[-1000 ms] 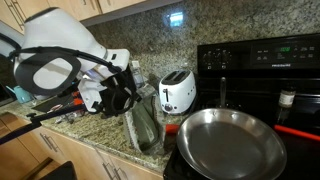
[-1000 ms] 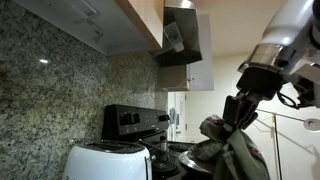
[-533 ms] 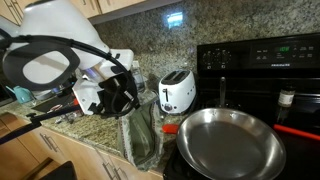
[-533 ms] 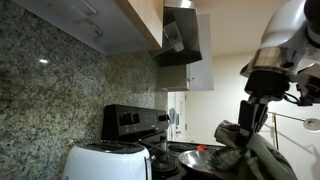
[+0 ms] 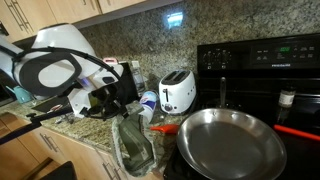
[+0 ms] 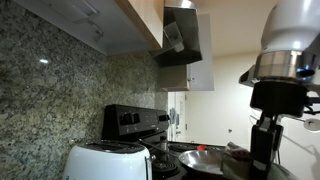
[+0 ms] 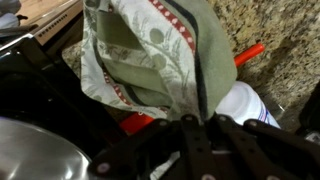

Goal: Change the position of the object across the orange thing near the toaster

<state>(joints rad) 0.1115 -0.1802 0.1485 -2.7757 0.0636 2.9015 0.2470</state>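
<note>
My gripper (image 5: 122, 104) is shut on a green patterned cloth (image 5: 134, 145) that hangs down past the granite counter's front edge, in front of and to the left of the white toaster (image 5: 177, 92). An orange utensil (image 5: 167, 128) lies on the counter between the cloth and the frying pan. In the wrist view the gripper (image 7: 196, 126) pinches the cloth (image 7: 150, 55) at its near edge, and the orange utensil (image 7: 250, 52) runs under the cloth. In an exterior view the gripper (image 6: 262, 158) hangs low at the right, with the toaster (image 6: 105, 162) in front.
A large steel frying pan (image 5: 230, 140) sits on the black stove (image 5: 265, 70) to the right. A white canister (image 5: 148, 102) stands beside the toaster and also shows in the wrist view (image 7: 250, 105). Clutter lies at the counter's left end (image 5: 20, 95).
The arm has swung away from the toaster and lower, carrying the cloth with it. The cloth's lower end now hangs out past the counter's front edge.
</note>
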